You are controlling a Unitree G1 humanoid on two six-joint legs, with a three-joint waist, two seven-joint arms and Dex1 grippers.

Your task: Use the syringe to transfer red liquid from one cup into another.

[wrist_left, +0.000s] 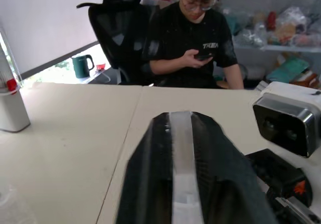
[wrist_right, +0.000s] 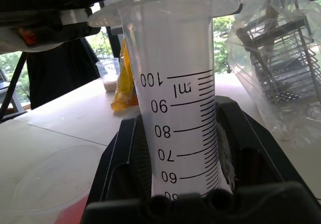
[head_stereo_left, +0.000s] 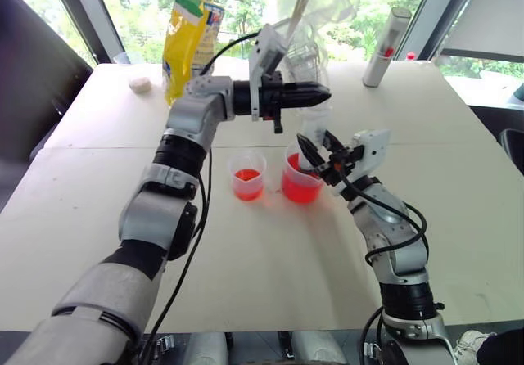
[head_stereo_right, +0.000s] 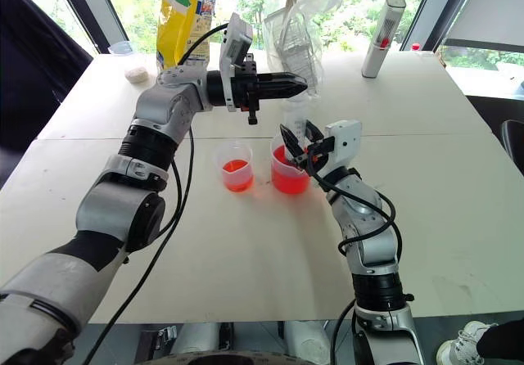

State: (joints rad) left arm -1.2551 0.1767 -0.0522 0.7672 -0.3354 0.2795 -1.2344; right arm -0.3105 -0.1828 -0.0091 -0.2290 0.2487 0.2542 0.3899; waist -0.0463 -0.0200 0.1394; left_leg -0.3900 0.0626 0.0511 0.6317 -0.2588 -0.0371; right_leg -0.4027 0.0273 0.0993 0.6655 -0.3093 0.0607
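The right gripper point(head_stereo_left: 315, 154) is clamped around the barrel of the syringe point(wrist_right: 175, 108), holding it upright with its lower end dipped in the larger spouted cup point(head_stereo_left: 300, 187) of red liquid point(head_stereo_left: 298, 191). The left gripper point(head_stereo_left: 315, 95), fingers pressed together, reaches level across just above the syringe's top, where the plunger would be. The smaller cup point(head_stereo_left: 247, 174) stands just beside on the tabletop point(head_stereo_left: 270, 267), already holding some red liquid. Judged next: regrip the plunger and draw straight up while the right arm holds the barrel steady, tip submerged
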